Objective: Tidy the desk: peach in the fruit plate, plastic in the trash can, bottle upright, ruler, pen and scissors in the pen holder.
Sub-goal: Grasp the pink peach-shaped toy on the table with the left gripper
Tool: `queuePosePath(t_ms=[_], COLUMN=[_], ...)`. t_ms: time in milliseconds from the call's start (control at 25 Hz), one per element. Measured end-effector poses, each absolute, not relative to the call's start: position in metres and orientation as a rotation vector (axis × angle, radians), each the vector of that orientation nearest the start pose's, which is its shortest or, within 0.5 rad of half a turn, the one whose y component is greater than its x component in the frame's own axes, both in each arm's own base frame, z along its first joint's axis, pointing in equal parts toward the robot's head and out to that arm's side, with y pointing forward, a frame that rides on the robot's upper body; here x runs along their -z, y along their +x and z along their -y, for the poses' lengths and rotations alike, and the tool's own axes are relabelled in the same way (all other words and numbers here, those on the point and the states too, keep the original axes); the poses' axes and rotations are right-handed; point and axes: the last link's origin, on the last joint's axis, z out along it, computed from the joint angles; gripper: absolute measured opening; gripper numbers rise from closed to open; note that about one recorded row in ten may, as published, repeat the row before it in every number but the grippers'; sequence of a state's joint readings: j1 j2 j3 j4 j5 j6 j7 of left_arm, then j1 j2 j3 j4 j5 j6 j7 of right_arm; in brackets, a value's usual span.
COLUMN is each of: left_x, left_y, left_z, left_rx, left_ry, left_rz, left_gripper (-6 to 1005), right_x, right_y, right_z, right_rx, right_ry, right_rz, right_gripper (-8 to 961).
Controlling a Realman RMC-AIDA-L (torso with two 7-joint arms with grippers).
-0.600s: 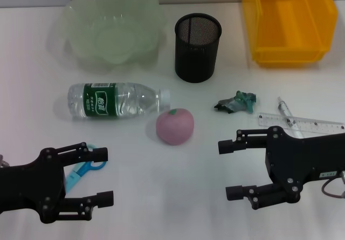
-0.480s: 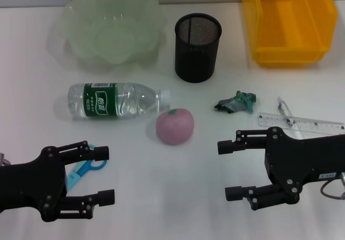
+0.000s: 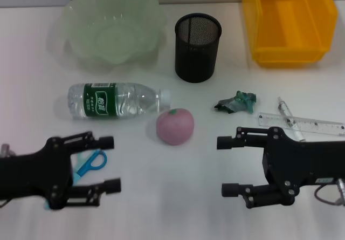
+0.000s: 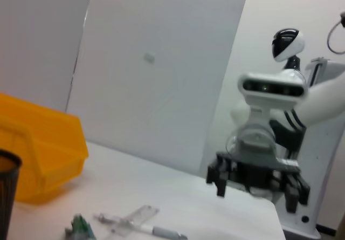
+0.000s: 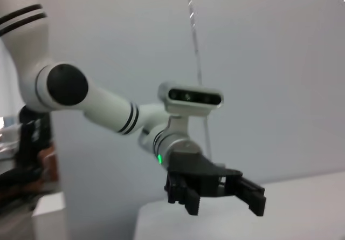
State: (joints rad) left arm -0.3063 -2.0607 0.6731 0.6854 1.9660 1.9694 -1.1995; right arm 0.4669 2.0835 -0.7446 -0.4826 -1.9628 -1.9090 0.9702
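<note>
Left gripper (image 3: 109, 163) is spread wide, scissors (image 3: 89, 162) right under it; right gripper (image 3: 225, 165) (also spread) sits beside the ruler (image 3: 307, 123)

The black left gripper (image 3: 110, 163) covers most of the blue-handled scissors (image 3: 92, 160); only a handle loop peeks out. The black right gripper (image 3: 225, 165) hides the near end of the white pen (image 3: 285, 116) but not the clear plastic ruler (image 3: 307, 123). The yellow plastic bin (image 3: 288, 21) runs off the top edge.
</note>
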Motion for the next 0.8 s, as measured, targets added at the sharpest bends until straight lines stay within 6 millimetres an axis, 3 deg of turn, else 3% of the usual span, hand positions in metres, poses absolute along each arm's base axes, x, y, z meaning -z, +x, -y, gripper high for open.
queuePosePath(t_ms=[160,400,520,800], left_x=[-0.020,-0.020,-0.021,-0.022], left_y=[-0.275,-0.256,-0.242,-0.208], left_z=[-0.247,-0.280,-0.304,-0.328], left_rx=[1.025,0.988,0.860,0.597], left_ry=[-2.861,-2.869,-2.896,-2.981], left_rz=[0.483,0.571,0.559,0.387], left_gripper=[843,838,836,830], right_x=[0.035,0.038,0.042,0.045], right_y=[0.269,0.281,0.284,0.286], right_z=[-0.235,-0.217,-0.208,-0.203], right_rx=[-1.154,-1.197,-1.216,-1.230], right_ry=[-2.769,-2.623,-2.605,-2.593], right_rz=[-0.209,-0.262,-0.325,-0.366], right_gripper=[766,766,766,765])
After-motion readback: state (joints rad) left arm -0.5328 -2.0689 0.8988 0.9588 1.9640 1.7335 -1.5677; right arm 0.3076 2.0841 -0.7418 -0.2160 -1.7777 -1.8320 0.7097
